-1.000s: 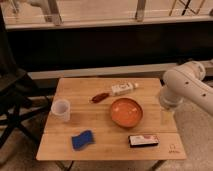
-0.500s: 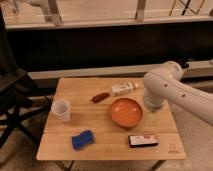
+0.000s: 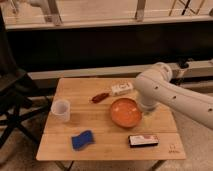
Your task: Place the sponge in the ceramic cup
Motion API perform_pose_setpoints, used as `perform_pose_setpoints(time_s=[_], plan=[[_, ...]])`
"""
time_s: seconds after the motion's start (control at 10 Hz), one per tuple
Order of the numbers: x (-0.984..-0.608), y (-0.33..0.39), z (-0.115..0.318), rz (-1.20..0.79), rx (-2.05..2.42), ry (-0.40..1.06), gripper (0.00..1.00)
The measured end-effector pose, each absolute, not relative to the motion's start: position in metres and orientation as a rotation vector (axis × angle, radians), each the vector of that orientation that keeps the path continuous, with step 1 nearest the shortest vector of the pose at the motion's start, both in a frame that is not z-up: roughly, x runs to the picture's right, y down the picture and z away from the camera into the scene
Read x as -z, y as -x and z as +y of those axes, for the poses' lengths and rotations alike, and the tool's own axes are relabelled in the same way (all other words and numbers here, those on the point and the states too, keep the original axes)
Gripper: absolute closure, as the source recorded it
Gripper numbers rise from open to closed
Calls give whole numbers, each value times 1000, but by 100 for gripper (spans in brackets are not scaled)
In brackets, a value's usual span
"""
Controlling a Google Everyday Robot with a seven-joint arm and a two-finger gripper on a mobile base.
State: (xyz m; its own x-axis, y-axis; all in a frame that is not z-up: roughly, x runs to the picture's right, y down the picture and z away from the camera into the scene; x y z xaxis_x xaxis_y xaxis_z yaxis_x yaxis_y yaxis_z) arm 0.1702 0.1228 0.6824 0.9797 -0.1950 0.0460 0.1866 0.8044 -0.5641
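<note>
Down low on the left of the worktop [image 3: 100, 122] lies the blue sponge [image 3: 82, 140]. Up and left of it stands the white ceramic cup [image 3: 61, 109], well apart from it. The white arm [image 3: 170, 95] comes in from the right. Its claw [image 3: 148, 113] points down just beside the right edge of the orange bowl [image 3: 125, 112]. I cannot tell if the claw is apart or together. The black-and-white box [image 3: 143, 140] at the lower right has writing too small to read.
</note>
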Motion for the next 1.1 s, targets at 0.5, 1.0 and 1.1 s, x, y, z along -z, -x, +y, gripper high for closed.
perform_pose_setpoints(time_s=[0.5,1.0,1.1], plan=[[-685,-150,126,-11,291,603,20],[-692,-107,130,-63,374,603,20],[-692,-106,132,-69,393,604,20]])
